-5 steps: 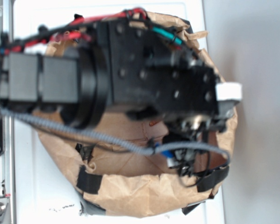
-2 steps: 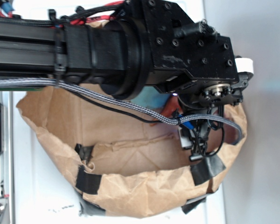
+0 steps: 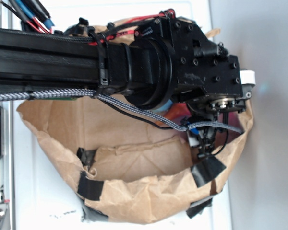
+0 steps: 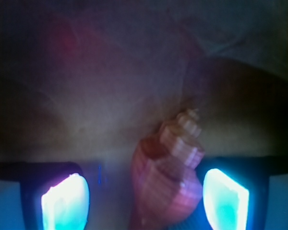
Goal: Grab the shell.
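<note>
In the wrist view the small pinkish-tan spiral shell [image 4: 170, 179], ribbed and glossy, lies between the two glowing pads [image 4: 65, 201] of the jaws, its pointed spire aimed toward 12 o'clock. It sits off-centre — pressed close against, perhaps touching, the pad at 4 o'clock, with an open gap on the side of the pad at 8 o'clock. The jaws stand apart and have not closed on the shell.

In the exterior view the black robot arm [image 3: 149, 72] reaches from 9 o'clock over the crumpled brown paper bag [image 3: 134, 196], patched with black tape and lying on the white counter [image 3: 38, 191]. The gripper [image 3: 206, 143] dips into the bag near its 3 o'clock rim; the shell itself is hidden there by the wrist.

As a judgement, the approach and descent are essentially done — the shell is bracketed. What remains is the squeeze itself and then the lift clear of the bag. The shell's taper and gloss may let it slip or pivot as the pads meet it.
</note>
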Robot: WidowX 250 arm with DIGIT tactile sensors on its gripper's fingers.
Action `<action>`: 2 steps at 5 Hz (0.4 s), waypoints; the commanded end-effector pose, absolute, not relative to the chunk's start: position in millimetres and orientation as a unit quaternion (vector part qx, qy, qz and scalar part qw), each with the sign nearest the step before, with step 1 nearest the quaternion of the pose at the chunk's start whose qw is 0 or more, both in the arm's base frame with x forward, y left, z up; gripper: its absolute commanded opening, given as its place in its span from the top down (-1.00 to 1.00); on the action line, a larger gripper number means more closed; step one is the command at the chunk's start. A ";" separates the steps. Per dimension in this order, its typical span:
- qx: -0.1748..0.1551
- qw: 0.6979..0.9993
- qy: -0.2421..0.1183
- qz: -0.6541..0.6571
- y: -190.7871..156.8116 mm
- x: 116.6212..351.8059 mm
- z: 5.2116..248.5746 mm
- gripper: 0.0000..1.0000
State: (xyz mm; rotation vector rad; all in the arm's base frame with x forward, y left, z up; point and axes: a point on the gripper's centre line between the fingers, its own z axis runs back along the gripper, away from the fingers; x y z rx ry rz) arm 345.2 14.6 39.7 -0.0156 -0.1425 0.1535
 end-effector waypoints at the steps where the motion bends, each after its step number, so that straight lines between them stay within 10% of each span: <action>1: 0.020 0.993 -0.109 0.046 -2.1 357.4 32.8 -1.00; 2: 0.015 0.992 -0.115 0.042 -5.0 355.7 36.6 1.00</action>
